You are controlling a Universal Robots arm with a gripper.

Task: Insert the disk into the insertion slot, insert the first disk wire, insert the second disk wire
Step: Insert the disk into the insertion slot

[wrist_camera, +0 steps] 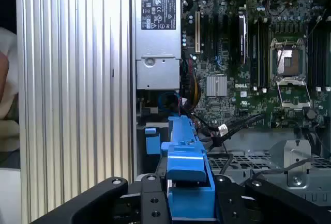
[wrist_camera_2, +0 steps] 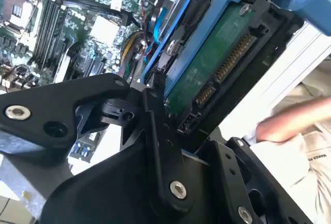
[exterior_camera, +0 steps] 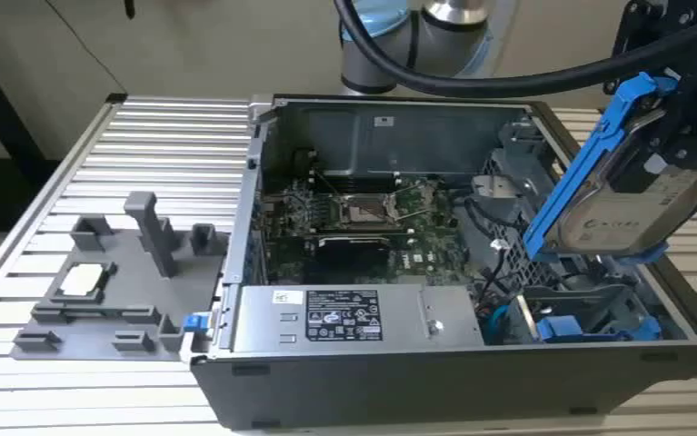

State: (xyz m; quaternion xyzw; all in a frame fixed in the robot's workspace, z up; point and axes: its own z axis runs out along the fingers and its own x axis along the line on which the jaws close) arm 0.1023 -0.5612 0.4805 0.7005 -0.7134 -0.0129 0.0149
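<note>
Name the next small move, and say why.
Probably lower the disk toward the insertion slot. The gripper holds it tilted and raised above the open computer case, not yet in the slot.

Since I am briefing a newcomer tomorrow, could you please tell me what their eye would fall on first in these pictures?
First comes the disk in its bright blue carrier, tilted steeply and clamped in the gripper above the open computer case, at the exterior view's right. Next is the green motherboard lying bare inside the case, then the grey parts tray on the ribbed table at the exterior view's left.
</note>
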